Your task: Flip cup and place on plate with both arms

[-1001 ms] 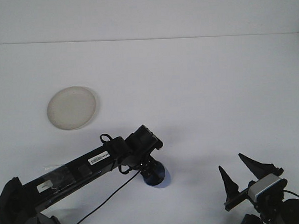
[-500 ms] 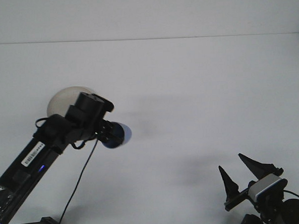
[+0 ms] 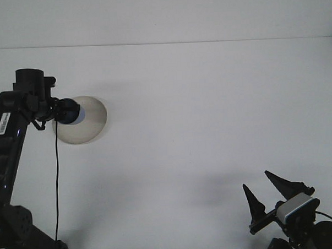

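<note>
Far left: the left arm (image 3: 12, 142) rises along the frame edge, wrist at the top, a black cable (image 3: 57, 179) hanging down from it. The left gripper (image 3: 65, 111) points right and is clamped on the blue cup (image 3: 72, 111) — the cup's dark round end faces the camera in the grip, pale side showing at right. The cup sits over the left part of the plate (image 3: 91, 125); whether it touches the plate surface I cannot tell from this view.

The plate is round, off-white, lying flat on the white table (image 3: 210, 128), partly covered on its left by cup and gripper.

Lower right corner: the right gripper (image 3: 266, 193) points upward, its two dark pointed fingers (image 3: 280, 183) spread apart with nothing between them — well apart from cup and plate.
</note>
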Controlling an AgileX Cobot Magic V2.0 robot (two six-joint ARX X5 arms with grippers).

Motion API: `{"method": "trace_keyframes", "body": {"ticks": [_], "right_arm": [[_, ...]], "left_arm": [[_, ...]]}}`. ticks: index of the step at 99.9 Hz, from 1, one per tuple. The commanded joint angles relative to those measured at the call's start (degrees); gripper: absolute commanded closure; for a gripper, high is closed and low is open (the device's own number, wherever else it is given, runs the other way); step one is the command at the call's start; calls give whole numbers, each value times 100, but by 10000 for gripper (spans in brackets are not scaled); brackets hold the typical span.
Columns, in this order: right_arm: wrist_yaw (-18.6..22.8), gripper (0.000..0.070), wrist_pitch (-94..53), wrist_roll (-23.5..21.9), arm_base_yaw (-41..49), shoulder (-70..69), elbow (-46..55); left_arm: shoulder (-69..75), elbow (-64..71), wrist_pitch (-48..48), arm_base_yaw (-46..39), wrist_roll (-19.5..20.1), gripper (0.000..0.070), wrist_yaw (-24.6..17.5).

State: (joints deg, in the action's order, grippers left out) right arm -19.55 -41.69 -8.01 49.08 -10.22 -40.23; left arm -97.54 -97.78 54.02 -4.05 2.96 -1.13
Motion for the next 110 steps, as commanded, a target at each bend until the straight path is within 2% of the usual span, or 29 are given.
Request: {"method": "trace_keyframes", "body": {"ticks": [1, 18, 64, 68, 74, 76, 77, 80, 84, 89, 110], "right_arm": [[-2, 221, 52, -101, 57, -4, -13], [0, 221, 44, -103, 57, -4, -13], [-2, 222, 46, -103, 57, -4, -13], [-2, 222, 48, -105, 57, -4, -13], [-2, 222, 48, -105, 57, -4, -13], [-2, 222, 48, -105, 57, -4, -13], [-2, 222, 48, -105, 57, -4, -13], [-2, 222, 48, -105, 57, -4, -13], [-2, 222, 48, -105, 57, -4, -13], [-2, 222, 46, -109, 57, -4, -13], [0, 222, 44, -127, 57, -4, -13]], "left_arm": [[-369, -297, -55, -28, -127, 689, 15], [-1154, -634, -15, -120, -234, 690, 247], [-1674, -686, -46, -120, -313, 673, 245], [-1674, -686, -48, -120, -356, 635, 245], [-1674, -686, -48, -120, -374, 474, 245], [-1674, -686, -48, -120, -382, 399, 245], [-1674, -686, -48, -120, -382, 399, 245], [-1674, -686, -48, -120, -400, 290, 245], [-1674, -686, -48, -120, -411, 228, 245], [-1674, -686, -59, -120, -411, 196, 245], [-1611, -905, 98, -120, -520, 195, 245]]}}
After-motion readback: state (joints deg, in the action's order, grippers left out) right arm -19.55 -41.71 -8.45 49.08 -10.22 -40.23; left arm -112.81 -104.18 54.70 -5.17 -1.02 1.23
